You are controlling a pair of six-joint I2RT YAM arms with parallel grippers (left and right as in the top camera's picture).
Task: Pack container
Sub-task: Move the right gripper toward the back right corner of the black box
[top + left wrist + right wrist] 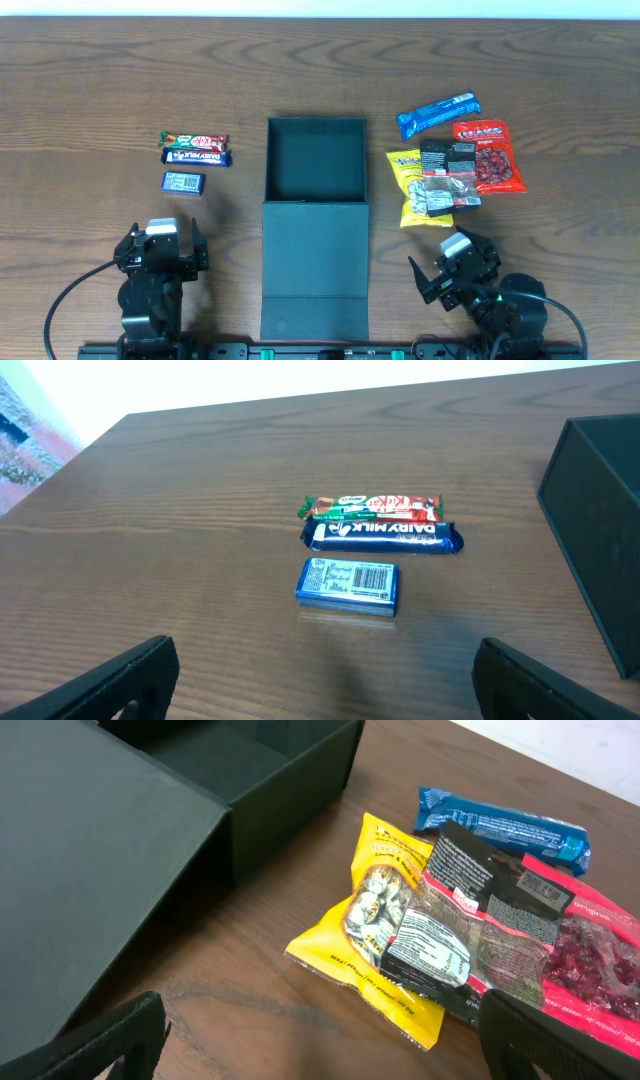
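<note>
Dark teal-green square cardboard container (315, 160) stands open on brown wooden surface (100, 80), flap lid (315, 270) lying near; left gripper (163, 240) and right gripper (450, 260) fingers fully spread, holding nothing.

Bright even light, soft shadows, sharp focus

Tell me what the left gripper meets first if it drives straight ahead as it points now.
Probably the bare table top, beyond the packet and bars ahead of the open left gripper; depth is uncertain.

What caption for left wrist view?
Open left gripper faces red-green bar, dark-blue bar, blue packet; dark teal cardboard container at right.
</note>
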